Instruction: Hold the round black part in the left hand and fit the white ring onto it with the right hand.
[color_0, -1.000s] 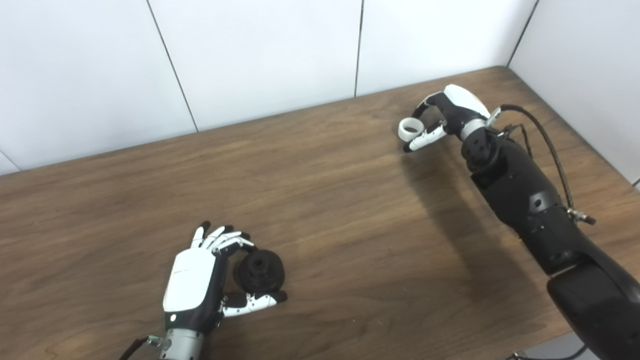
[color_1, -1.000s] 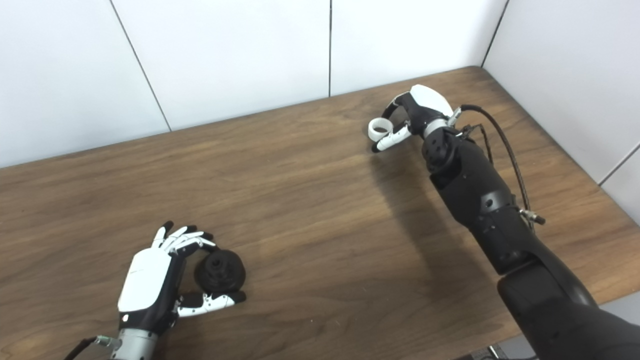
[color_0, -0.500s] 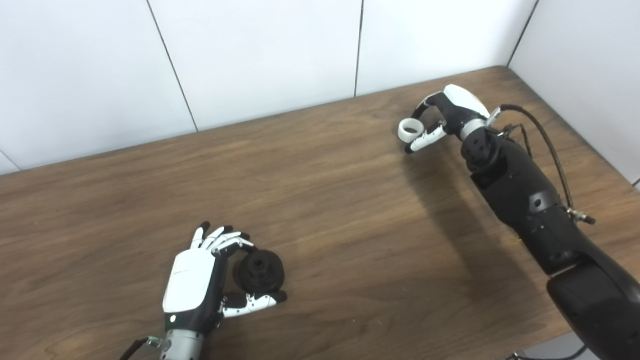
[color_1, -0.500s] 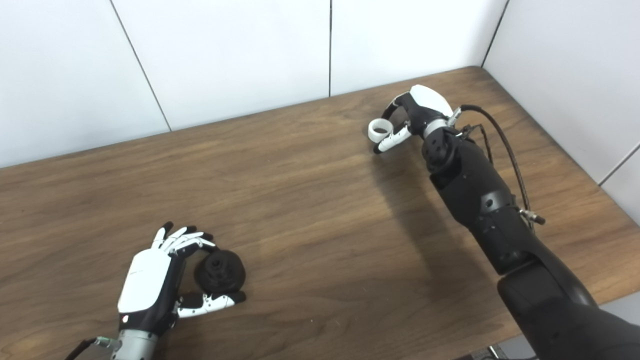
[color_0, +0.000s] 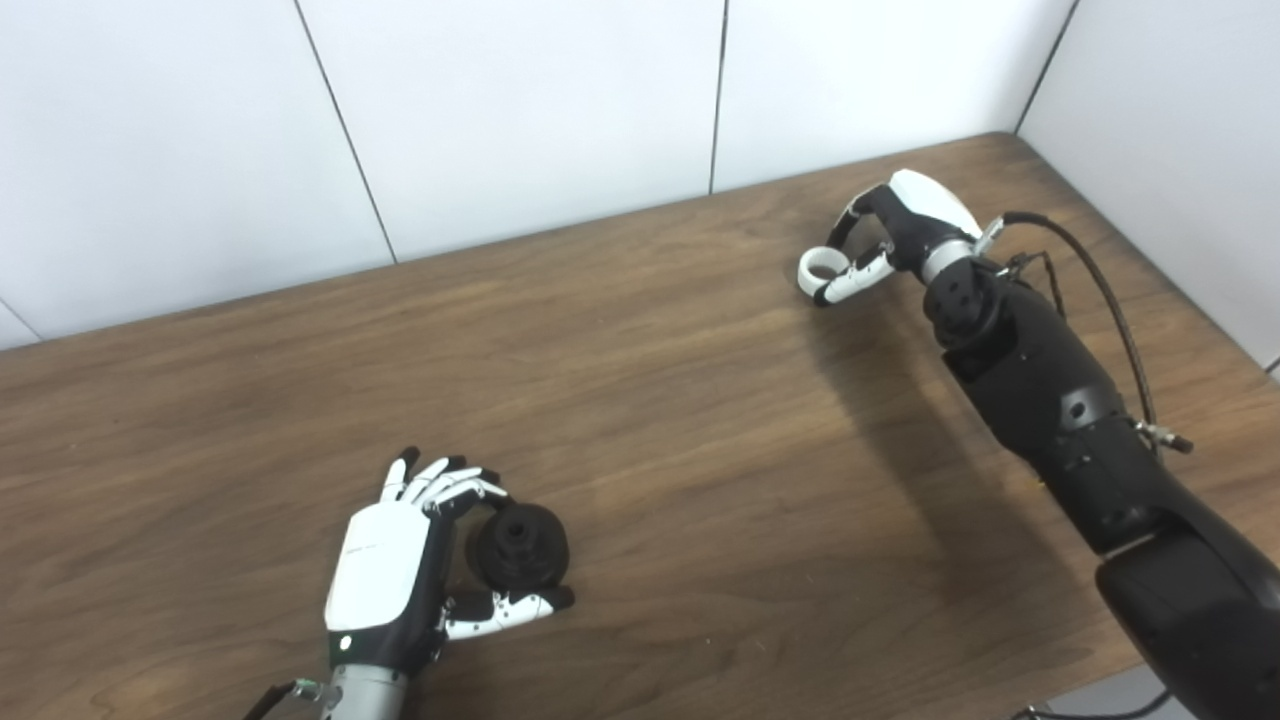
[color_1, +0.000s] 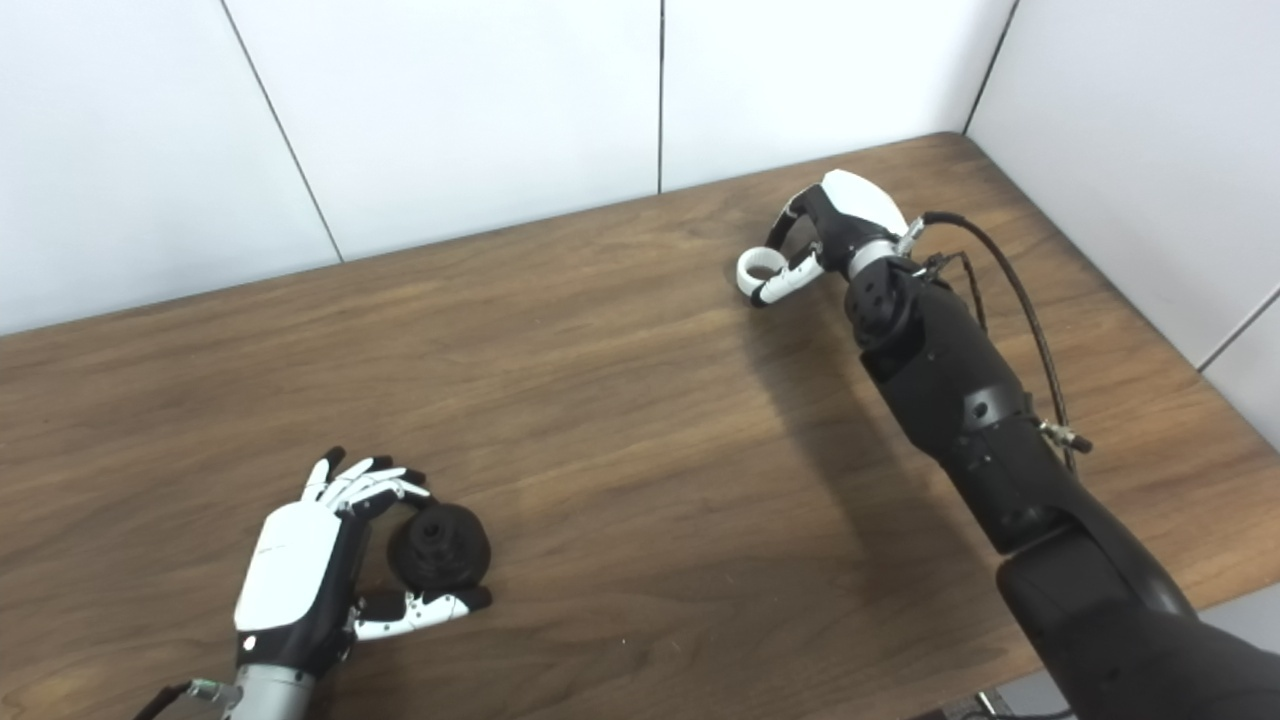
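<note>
Two robot hands work at opposite ends of a dark, wood-grained table (color_0: 640, 420), its surface streaked with a fine matte grain. Near the front edge toward the left corner, the left hand (color_0: 400, 570), glossy white shell over black jointed fingers, is closed around the round black part (color_0: 518, 545), a matte stepped disc with a raised hub at its centre, pinched between thumb and fingertips just above the tabletop. Well apart from it, near the far right corner, the right hand (color_0: 890, 235) pinches the white ring (color_0: 815, 268), a small smooth plastic hoop, between its thumb and curled fingers; the ring is tilted, and whether it touches the wood cannot be told. A black cable (color_0: 1100, 290) loops along the right arm's bulky black forearm. Behind the far edge stand plain white wall panels (color_0: 500, 110) divided by thin dark seams. No writing or labels can be read anywhere.
</note>
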